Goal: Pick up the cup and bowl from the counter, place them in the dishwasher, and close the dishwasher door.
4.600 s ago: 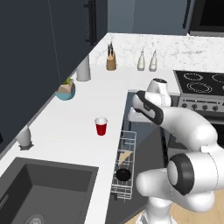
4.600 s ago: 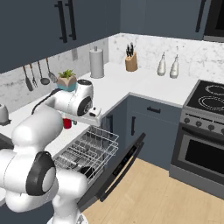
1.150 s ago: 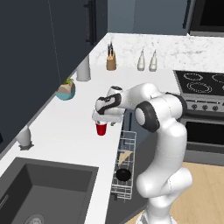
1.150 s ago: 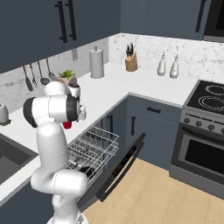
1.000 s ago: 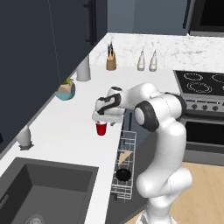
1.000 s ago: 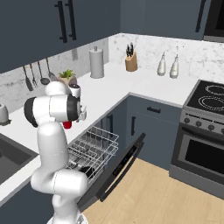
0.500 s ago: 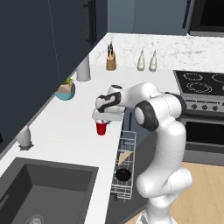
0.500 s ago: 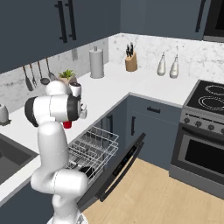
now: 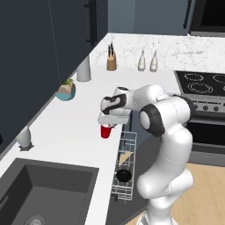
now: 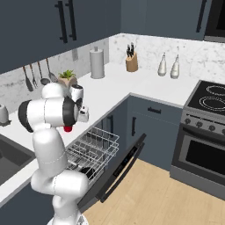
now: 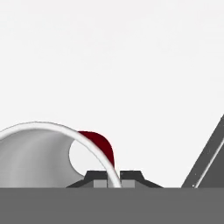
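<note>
The red cup (image 9: pixel 105 131) is held in my gripper, slightly tilted, over the white counter (image 9: pixel 66 127) near its front edge. My gripper (image 9: pixel 110 121) comes down on it from above and is shut on its rim. In the hand view the white rim (image 11: pixel 65 131) passes between the two fingertips (image 11: pixel 95 176), with the red wall of the cup (image 11: pixel 103 143) behind. A sliver of the cup (image 10: pixel 67 128) peeks out below the hand in the right base view. The black bowl (image 9: pixel 123 175) lies in the pulled-out wire rack (image 9: pixel 126 149) of the dishwasher. The dishwasher door (image 10: pixel 124 168) hangs open.
A teal planter (image 9: pixel 66 90), a white cylinder (image 9: pixel 83 69), a knife block (image 9: pixel 111 63) and two bottles (image 9: pixel 141 61) stand along the back of the counter. The sink (image 9: pixel 39 189) is at the near left. The oven (image 10: pixel 204 145) stands to the right.
The arm swung from over the rack to the cup. Over the last second the fingers closed on the cup's rim, and the hand moved with the cup toward the counter's front edge.
</note>
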Motion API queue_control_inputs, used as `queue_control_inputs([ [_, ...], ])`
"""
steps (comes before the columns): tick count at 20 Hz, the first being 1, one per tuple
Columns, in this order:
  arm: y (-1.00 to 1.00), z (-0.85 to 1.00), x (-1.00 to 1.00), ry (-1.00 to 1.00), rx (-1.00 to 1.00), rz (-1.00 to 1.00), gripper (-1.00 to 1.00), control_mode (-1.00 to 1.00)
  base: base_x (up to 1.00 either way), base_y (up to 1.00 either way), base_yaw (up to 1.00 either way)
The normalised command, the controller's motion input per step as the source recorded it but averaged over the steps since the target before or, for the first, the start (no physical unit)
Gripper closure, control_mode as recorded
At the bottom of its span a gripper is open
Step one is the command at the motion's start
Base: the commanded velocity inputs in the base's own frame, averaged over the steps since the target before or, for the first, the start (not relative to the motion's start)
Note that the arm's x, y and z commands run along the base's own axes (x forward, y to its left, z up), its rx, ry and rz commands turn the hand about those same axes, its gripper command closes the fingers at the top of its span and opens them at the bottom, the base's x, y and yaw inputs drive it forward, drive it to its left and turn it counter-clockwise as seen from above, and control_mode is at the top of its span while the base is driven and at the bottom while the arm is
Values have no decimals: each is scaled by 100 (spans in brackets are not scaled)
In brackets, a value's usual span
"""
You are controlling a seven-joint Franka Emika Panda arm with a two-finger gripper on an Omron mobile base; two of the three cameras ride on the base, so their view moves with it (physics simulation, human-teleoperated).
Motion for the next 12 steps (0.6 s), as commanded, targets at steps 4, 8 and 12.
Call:
queue_control_inputs([
  [4, -98, 6, -86, -6, 7, 0, 100, -100, 0, 0, 0],
  [8, -100, 31, -69, -8, 13, 0, 100, -100, 0, 0, 0],
  [12, -95, 18, -40, -4, 12, 0, 100, -100, 0, 0, 0],
])
